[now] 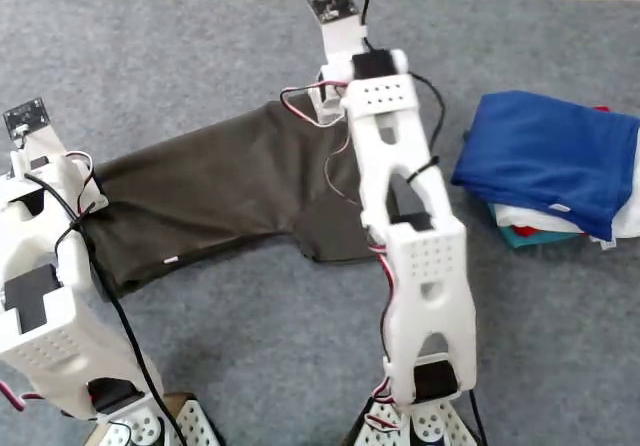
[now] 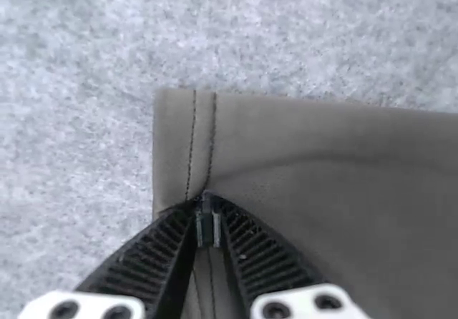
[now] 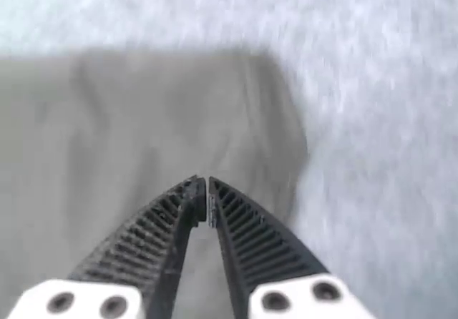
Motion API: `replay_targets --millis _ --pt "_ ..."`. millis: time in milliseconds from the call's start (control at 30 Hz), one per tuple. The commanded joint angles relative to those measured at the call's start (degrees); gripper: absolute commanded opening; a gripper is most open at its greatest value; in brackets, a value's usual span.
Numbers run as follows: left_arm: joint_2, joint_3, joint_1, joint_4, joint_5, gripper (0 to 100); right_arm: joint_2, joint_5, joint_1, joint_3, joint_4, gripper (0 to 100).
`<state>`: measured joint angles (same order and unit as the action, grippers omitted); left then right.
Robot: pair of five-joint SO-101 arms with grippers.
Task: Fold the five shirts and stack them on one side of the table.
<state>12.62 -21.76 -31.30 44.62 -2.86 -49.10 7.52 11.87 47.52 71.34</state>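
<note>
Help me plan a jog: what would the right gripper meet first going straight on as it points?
The olive shirt itself: the right gripper is above it with shut tips. Beyond the shirt's edge lies the grey table cover; depth is unclear.

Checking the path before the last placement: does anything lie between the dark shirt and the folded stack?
Nothing visible lies on the table between the dark shirt and the folded stack. The right arm stands over the shirt's end nearest the stack, the right gripper shut above the cloth.
</note>
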Motion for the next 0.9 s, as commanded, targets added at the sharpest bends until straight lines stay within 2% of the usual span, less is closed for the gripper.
replay_targets --millis 0,167,400,533,700,867 --pt "-1.49 1.45 -1.10 -0.35 -0.18 3 -7.69 -0.35 -0.70 6.90 -8.09 1.8" --pt "-1.41 1.10 -1.27 -1.85 -0.18 3 -19.65 -0.44 -2.37 19.03 -8.97 1.5" --pt "-1.41 1.10 -1.36 -2.02 0.00 3 -27.12 0.18 -3.69 39.52 0.35 1.8" --pt "-1.41 1.10 -1.36 -1.76 0.00 3 -27.91 4.40 -3.16 48.13 11.43 1.5" --pt "-1.41 1.10 -1.36 -1.85 0.00 3 -21.67 12.75 -0.09 47.78 29.89 1.5" --pt "-1.41 1.10 -1.36 -1.85 0.00 3 -11.65 14.07 -0.44 41.71 30.24 1.5"
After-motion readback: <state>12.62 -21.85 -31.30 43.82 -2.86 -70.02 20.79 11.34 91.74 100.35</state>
